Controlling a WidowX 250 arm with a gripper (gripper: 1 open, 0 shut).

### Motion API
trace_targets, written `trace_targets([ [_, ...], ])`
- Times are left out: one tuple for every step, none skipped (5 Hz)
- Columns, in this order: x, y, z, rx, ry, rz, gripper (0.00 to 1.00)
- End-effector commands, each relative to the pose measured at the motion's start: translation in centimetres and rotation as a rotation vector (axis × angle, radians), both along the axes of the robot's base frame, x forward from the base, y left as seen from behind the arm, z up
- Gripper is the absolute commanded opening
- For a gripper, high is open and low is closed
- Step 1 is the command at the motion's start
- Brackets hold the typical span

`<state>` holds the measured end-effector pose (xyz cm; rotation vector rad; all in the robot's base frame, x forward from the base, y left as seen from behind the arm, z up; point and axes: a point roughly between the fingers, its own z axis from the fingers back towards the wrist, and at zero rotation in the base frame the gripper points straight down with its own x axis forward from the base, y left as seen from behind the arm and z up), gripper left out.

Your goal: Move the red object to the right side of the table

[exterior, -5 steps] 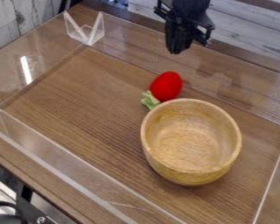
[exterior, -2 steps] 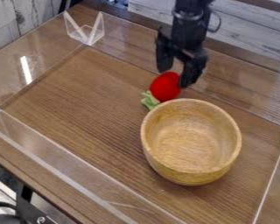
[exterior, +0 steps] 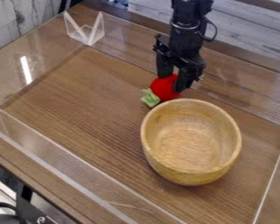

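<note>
Nearest the viewer, a low clear acrylic wall (exterior: 73,171) borders the brown wood-grain desk (exterior: 73,105). Just behind it, toward the right, sits a round light wooden bowl (exterior: 191,139), empty and upright.

At the bowl's far-left rim lies the red toy strawberry (exterior: 164,87), resting on the desk with its green leafy end (exterior: 149,98) pointing down-left toward the viewer. Its long axis therefore appears to run from that leafy end up and to the right, away from the viewer. The fruit sits just beside the bowl; whether the two touch cannot be told.

Directly over the strawberry stands the black pincer (exterior: 178,77), pointing straight down. The fingers (exterior: 161,66) straddle the fruit, one to its left and one to its right, with the red body showing between them. The jaws stand parted around it; whether the pads already press on the fruit cannot be told, and it still looks seated on the desk.

Judgement: the fruit lies between the fingers, so the coming move calls for a squeeze, then a lift clear of the bowl rim before travel to the right.

Farthest back, a small clear acrylic stand (exterior: 84,28) occupies the far-left corner.
</note>
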<state>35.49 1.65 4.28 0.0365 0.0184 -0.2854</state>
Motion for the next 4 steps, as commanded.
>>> trace_targets([
  [0.4,0.2,1.8,0.007,-0.045,0.015,0.0],
  [0.4,0.1,3.9,0.025,-0.082,0.041,0.0],
  [0.4,-0.2,6.4,0.048,-0.13,0.069,0.0],
  [0.4,-1.9,9.4,0.061,-0.192,0.103,0.0],
])
